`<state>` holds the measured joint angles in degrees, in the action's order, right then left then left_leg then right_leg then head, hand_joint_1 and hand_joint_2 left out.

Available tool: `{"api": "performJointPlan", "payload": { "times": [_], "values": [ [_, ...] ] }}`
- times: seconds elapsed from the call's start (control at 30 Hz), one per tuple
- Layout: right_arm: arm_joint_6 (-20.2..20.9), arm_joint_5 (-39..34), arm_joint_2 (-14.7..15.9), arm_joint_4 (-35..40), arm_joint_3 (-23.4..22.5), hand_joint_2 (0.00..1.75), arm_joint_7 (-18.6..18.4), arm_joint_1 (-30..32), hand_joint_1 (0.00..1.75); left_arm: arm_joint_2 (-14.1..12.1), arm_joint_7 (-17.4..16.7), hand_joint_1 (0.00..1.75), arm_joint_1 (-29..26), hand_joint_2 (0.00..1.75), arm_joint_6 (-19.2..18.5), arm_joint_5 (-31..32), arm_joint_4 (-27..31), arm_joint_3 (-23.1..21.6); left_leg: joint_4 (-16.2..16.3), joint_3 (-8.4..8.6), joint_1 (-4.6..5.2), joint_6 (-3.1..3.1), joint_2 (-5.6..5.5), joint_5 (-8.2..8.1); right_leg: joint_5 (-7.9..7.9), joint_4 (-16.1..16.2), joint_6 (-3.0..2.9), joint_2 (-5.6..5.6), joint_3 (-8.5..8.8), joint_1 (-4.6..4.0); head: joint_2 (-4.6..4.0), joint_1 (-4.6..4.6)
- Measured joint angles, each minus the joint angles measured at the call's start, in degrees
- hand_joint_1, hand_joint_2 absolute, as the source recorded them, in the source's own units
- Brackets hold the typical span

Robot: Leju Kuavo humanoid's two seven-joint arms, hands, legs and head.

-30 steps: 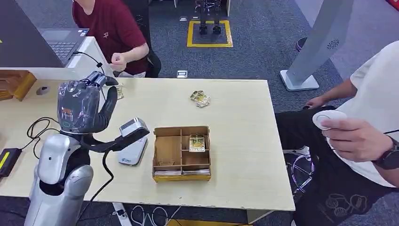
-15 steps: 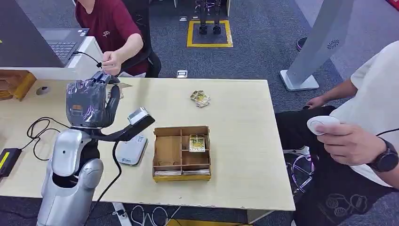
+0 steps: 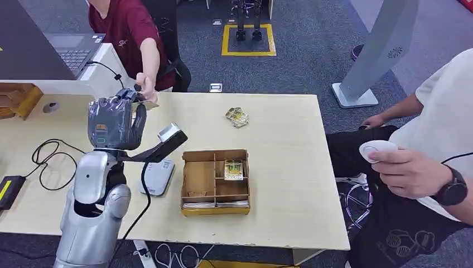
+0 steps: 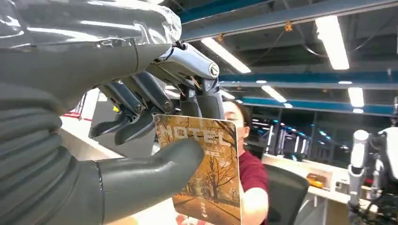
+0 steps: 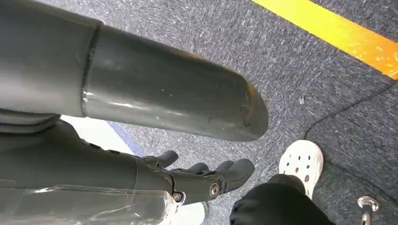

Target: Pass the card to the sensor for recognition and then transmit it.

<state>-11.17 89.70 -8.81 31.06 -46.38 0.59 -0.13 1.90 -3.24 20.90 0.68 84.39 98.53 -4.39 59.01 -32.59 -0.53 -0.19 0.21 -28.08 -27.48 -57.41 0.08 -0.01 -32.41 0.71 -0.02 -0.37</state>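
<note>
While my left hand (image 3: 114, 120) is raised over the table's (image 3: 279, 167) far left edge, I see its thumb and fingers pinch the hotel card (image 4: 204, 173), whose print my left wrist view reveals. A person's hand (image 3: 146, 88) reaches it. My right hand (image 5: 187, 180) hangs with fingers loosely apart, holding nothing.

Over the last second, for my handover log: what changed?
The left robot hand, holding the hotel card, moved toward the person in red, whose hand reached down to meet it. The sensor and the box stayed put.
</note>
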Motion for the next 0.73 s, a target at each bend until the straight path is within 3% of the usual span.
{"api": "performJointPlan", "payload": {
  "times": [0.7,0.73],
  "values": [
    [0.4,0.0,0.0,0.0,0.5,0.0,-0.5,-0.1,0.0,1.1,0.8,1.75,0.0,1.75,-0.7,1.4,-1.4,1.2,0.0,0.0,0.0,0.0,0.0,0.0,0.0,0.0,0.0,0.0,0.0,0.0,0.02,0.0],
    [0.4,0.0,0.0,0.0,0.6,0.0,-0.5,-0.1,0.0,1.2,0.8,0.28,0.0,1.75,-0.8,1.5,-1.5,1.2,0.0,0.0,0.0,0.0,0.0,0.0,0.0,0.0,0.0,0.0,0.0,0.0,0.02,0.0]
  ]
}}
